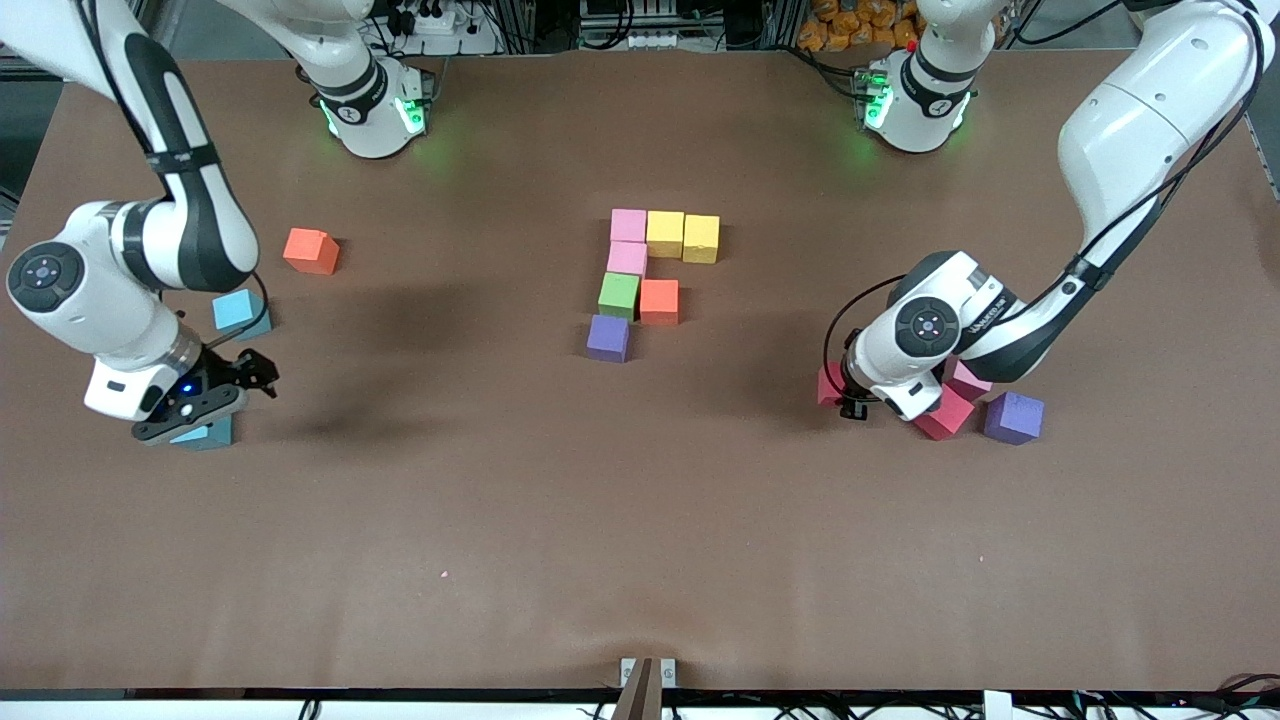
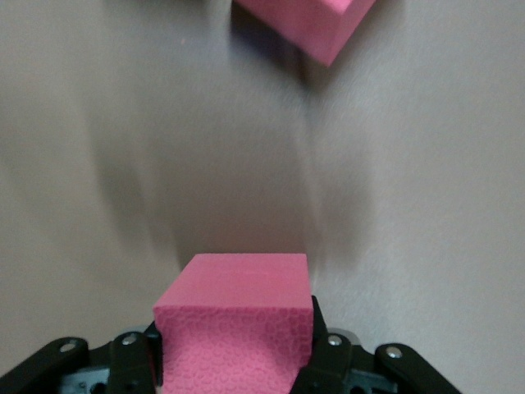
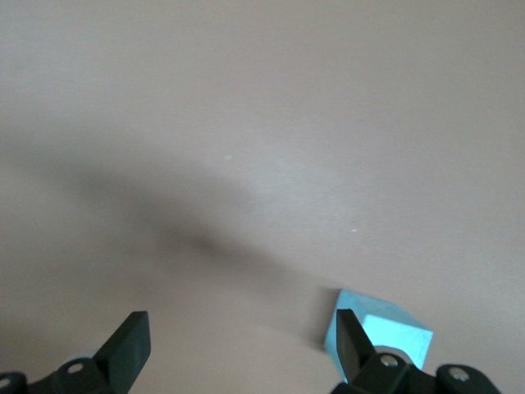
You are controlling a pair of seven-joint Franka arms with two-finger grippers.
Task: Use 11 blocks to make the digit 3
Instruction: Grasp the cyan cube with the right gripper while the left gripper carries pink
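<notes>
Gripping matte pink cube [image 2: 238, 328], left pincer [image 2: 238, 361]

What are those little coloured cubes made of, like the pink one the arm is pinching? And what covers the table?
The pink cube in the left gripper looks like soft foam: matte, with a fine pebbled, porous face and no shine. The blocks in the unfinished figure appear to be the same material. The table seems covered with a dull brown sheet, perhaps felt or paper; I cannot tell which.
</notes>
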